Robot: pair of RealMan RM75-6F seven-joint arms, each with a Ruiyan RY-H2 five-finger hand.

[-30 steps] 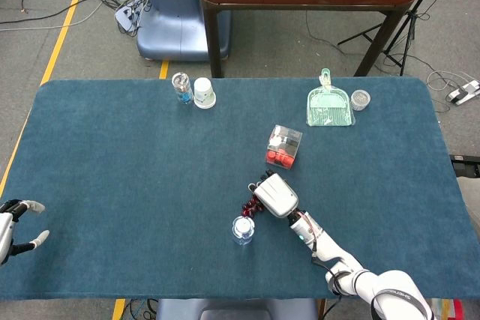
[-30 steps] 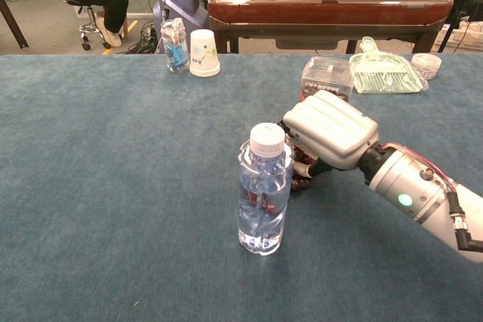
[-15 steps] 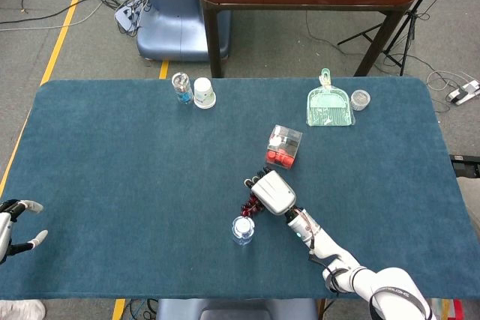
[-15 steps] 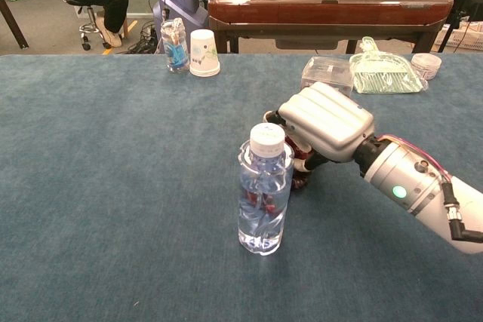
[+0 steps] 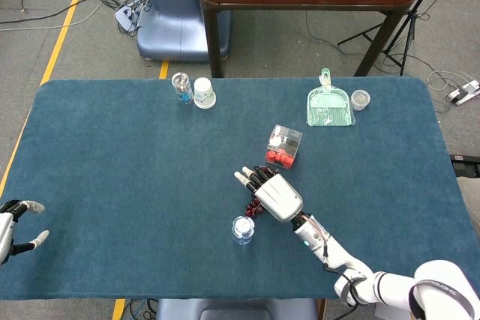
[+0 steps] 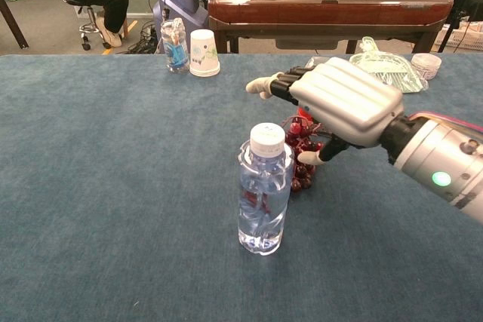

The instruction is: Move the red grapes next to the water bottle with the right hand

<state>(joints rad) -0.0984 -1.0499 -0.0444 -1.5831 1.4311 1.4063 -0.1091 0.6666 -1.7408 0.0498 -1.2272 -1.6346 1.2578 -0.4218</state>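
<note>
The clear water bottle with a white cap stands upright near the front middle of the table. The bunch of dark red grapes lies on the cloth just behind and to the right of it, close to the bottle. My right hand hovers above the grapes, fingers stretched out and apart, holding nothing. It partly hides the bunch in the head view. My left hand hovers at the table's front left edge, fingers apart and empty.
A clear box with red items stands just beyond the right hand. A green dustpan and a small round lid lie at the back right. A paper cup and small jar stand back left.
My right hand has let go of the grapes, opened its fingers and risen above them. The grapes now lie beside the bottle. The left hand has not moved.
</note>
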